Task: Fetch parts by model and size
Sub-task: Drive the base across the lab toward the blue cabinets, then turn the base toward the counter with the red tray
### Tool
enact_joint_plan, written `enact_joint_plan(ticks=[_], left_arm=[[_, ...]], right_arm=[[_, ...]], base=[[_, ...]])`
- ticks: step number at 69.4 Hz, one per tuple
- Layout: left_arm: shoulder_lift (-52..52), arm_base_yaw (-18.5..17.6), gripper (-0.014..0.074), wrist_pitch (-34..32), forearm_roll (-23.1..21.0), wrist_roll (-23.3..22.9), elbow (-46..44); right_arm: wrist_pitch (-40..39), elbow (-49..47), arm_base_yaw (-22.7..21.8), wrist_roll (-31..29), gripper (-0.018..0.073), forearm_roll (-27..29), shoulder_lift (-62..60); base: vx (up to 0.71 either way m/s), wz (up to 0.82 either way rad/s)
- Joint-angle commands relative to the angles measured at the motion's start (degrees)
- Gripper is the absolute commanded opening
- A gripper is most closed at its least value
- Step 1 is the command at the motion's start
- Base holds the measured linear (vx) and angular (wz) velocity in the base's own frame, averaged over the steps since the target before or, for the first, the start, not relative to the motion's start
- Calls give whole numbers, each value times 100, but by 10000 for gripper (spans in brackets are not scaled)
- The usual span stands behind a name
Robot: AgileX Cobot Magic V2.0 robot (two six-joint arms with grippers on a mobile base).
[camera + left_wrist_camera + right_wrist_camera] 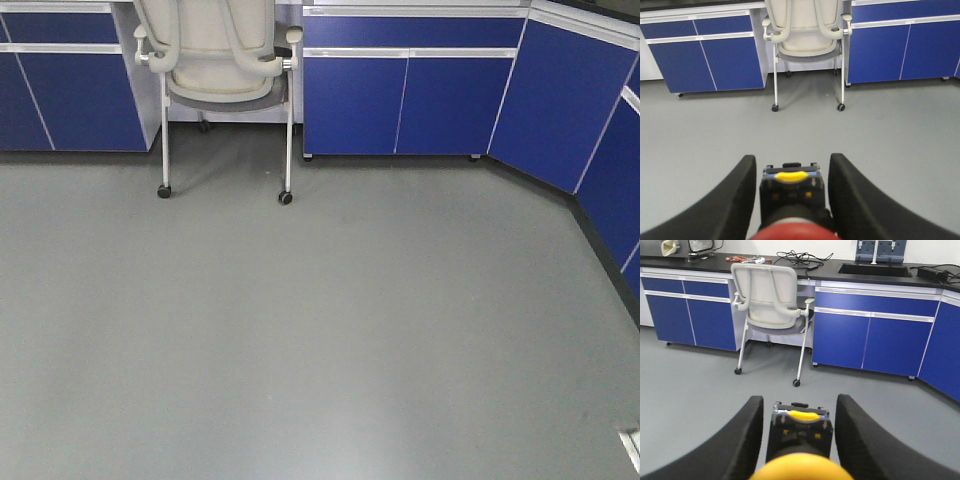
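Bottom edges cut off the blurred red cap (792, 233) and yellow cap (799, 469)

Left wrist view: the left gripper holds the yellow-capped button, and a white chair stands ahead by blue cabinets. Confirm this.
Wrong on the cap. The left wrist view shows the left gripper holding the red-capped button; the yellow-capped button is in the right gripper. The white chair does stand ahead by the blue cabinets.
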Motion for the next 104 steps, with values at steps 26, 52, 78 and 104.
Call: enact_joint_plan(ticks=[26, 52, 78, 104], left_arm=[[83, -4, -6, -448, 65, -8, -141], [83, -4, -6, -442, 65, -8, -141], [83, -4, -6, -448, 65, -8, -141], [83, -4, -6, -448, 65, -8, -141]], right_arm=[[-501, -176, -5, -38, -5, -59, 56], [-501, -176, -5, -38, -5, -59, 56], [-501, -176, -5, -38, -5, -59, 56], [-501, -176, -5, -38, -5, -59, 56]], base=[[57, -1], [48, 2], [34, -21], [19, -68]])
